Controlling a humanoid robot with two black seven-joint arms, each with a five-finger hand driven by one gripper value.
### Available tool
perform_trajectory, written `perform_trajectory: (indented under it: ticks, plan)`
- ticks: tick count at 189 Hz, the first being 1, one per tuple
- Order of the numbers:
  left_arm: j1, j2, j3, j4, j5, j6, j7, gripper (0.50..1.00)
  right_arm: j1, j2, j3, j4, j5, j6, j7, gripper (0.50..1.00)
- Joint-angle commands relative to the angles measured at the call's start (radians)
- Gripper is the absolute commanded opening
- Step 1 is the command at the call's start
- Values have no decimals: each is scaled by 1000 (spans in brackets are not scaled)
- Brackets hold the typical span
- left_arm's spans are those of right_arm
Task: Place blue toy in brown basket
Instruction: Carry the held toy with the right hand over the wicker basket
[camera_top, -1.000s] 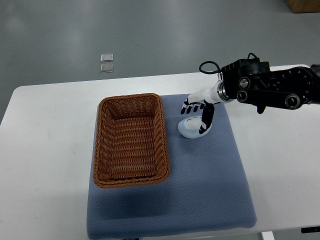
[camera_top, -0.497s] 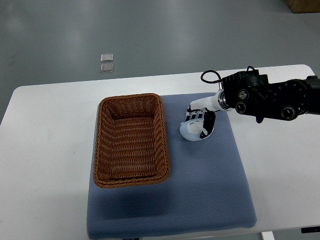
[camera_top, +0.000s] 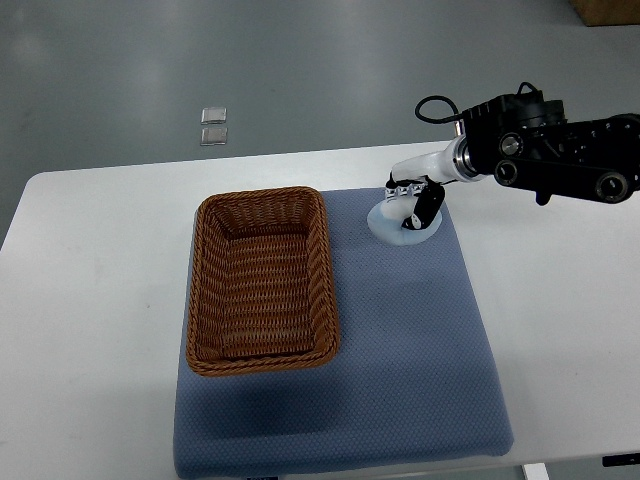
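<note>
White worktop (camera_top: 100, 300) carries a blue mat (camera_top: 420, 360) where the right hand (camera_top: 415, 205) grasps the pale blue toy (camera_top: 400, 228), right of the empty brown basket (camera_top: 262, 280), so transfer remains.

No readable text, labels, brands or numbers are showing anywhere: nothing on the brown basket (camera_top: 262, 280), the blue mat (camera_top: 420, 360), the bench (camera_top: 90, 300) or the robot arm (camera_top: 560, 160).
</note>
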Motion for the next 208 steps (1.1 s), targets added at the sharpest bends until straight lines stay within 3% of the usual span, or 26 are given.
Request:
perform_trajectory:
  ticks: [1,45,127,208]
  plan:
    - [0,0,1,-5,1,-1,0,1000,85,-28,0,49,33,17,0,519]
    - [0,0,1,-6,1,1,0,1000,220,24,-1,58,134,27,0,521]
    - [0,0,0,-8,1,1,0,1000,217,425,-1,-123,209,-40,6,529]
    - [0,0,0,-6,1,-1,0,1000,20,425,6,-195,211,-128,9,554]
